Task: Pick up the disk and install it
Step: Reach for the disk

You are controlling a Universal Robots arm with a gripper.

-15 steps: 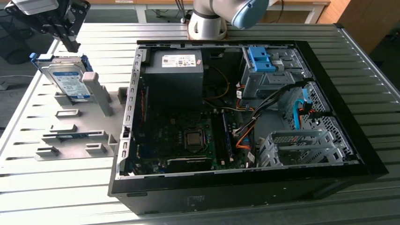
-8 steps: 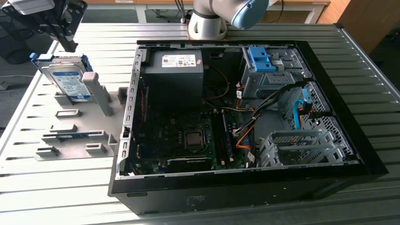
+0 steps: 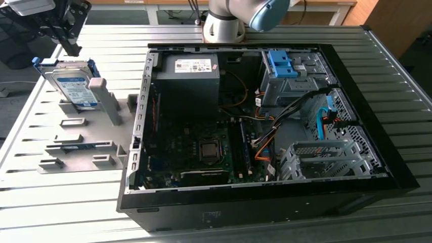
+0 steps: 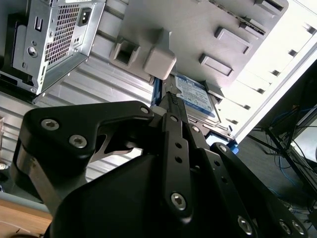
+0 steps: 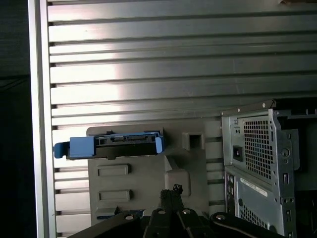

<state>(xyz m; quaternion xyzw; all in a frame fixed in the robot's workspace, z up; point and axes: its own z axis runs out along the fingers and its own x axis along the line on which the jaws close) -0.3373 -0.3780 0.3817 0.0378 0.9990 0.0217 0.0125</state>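
The disk [image 3: 71, 83] is a silver drive with a white-and-blue label in a blue frame. It stands on edge, leaning in the grey holder [image 3: 88, 152] at the exterior view's left. My gripper [image 3: 70, 48] hangs just above the disk's upper edge, apart from it, with the fingers drawn together on nothing. In the second wrist view the fingertips [image 4: 171, 99] point at the disk [image 4: 195, 94]. The first wrist view shows the disk [image 5: 114, 144] edge-on beyond the gripper [image 5: 171, 191].
An open black computer case [image 3: 378, 167] lies flat on the slatted metal table [image 3: 60, 202], with the power supply [image 3: 192, 76], motherboard and cables exposed. A blue clip [image 3: 280, 63] sits in the far drive bay; a metal cage [image 3: 324, 157] is nearer.
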